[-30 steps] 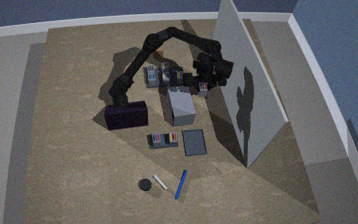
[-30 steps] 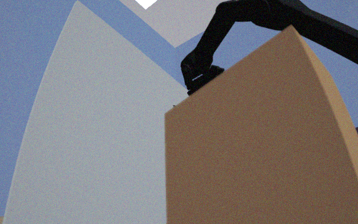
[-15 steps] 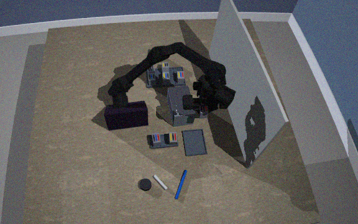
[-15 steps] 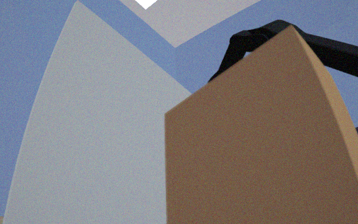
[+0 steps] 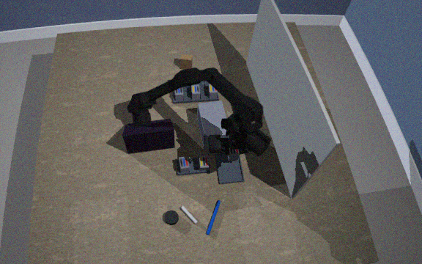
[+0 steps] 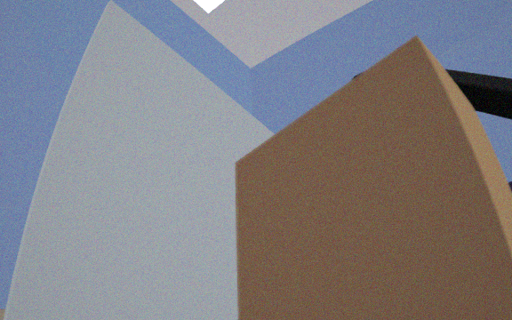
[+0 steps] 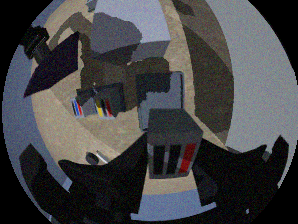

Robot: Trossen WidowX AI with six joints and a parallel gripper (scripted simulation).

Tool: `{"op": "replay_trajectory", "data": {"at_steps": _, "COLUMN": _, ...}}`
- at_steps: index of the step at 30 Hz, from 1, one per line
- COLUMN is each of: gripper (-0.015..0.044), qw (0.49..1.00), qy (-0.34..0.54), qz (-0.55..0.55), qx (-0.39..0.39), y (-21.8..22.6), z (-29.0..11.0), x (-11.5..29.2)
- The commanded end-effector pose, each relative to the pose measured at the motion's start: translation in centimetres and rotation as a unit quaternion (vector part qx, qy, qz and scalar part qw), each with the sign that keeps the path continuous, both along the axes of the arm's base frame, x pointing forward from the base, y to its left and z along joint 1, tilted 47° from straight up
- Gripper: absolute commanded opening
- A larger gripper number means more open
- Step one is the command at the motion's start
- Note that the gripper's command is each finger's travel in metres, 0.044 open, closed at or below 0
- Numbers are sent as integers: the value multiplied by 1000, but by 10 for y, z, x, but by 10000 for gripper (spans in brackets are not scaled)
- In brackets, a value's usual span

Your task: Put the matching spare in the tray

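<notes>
My gripper (image 5: 233, 148) (image 7: 167, 135) is shut on a grey block with two black stripes and one red stripe (image 7: 172, 160). The block is held up near the back part of the tray. The flat grey tray (image 5: 230, 174) (image 7: 172, 102) lies beyond the block in the wrist view; the arm hides its back edge in the top view. A front rack (image 5: 193, 172) holds two striped units (image 5: 184, 165) (image 7: 76, 107). A back rack (image 5: 186, 100) holds several striped spares (image 5: 195, 90), partly hidden by the arm. No printed code is readable, and I cannot tell which unit is the mounted one.
A pale grey box (image 5: 211, 109) (image 7: 152, 22) stands behind the tray. A tall panel (image 5: 288, 84) (image 6: 149, 187) (image 7: 262, 75) stands to its right. A dark purple box (image 5: 149, 138) is left, an orange block (image 5: 186, 61) (image 6: 372, 200) far back. A black disc, white stick and blue rod (image 5: 213, 217) lie in front.
</notes>
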State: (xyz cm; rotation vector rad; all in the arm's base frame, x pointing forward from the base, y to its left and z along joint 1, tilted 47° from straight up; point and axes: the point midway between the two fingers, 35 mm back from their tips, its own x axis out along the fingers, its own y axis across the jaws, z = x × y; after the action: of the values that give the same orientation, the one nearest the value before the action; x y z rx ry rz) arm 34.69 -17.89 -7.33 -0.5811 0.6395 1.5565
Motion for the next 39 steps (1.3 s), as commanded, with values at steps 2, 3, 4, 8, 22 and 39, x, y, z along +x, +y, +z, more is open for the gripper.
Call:
{"op": "replay_trajectory", "data": {"at_steps": 2, "gripper": 0, "qw": 1000, "qy": -7, "qz": 7, "qx": -5, "y": 1, "z": 0, "x": 3}}
{"op": "replay_trajectory", "data": {"at_steps": 3, "gripper": 0, "qw": 1000, "qy": -7, "qz": 7, "qx": -5, "y": 1, "z": -1, "x": 3}}
{"op": "replay_trajectory", "data": {"at_steps": 4, "gripper": 0, "qw": 1000, "qy": -7, "qz": 7, "qx": -5, "y": 2, "z": -1, "x": 3}}
{"op": "replay_trajectory", "data": {"at_steps": 8, "gripper": 0, "qw": 1000, "qy": -7, "qz": 7, "qx": -5, "y": 4, "z": -4, "x": 3}}
{"op": "replay_trajectory", "data": {"at_steps": 22, "gripper": 0, "qw": 1000, "qy": -7, "qz": 6, "qx": -6, "y": 10, "z": -11, "x": 4}}
{"op": "replay_trajectory", "data": {"at_steps": 39, "gripper": 0, "qw": 1000, "qy": -7, "qz": 6, "qx": -6, "y": 18, "z": -20, "x": 4}}
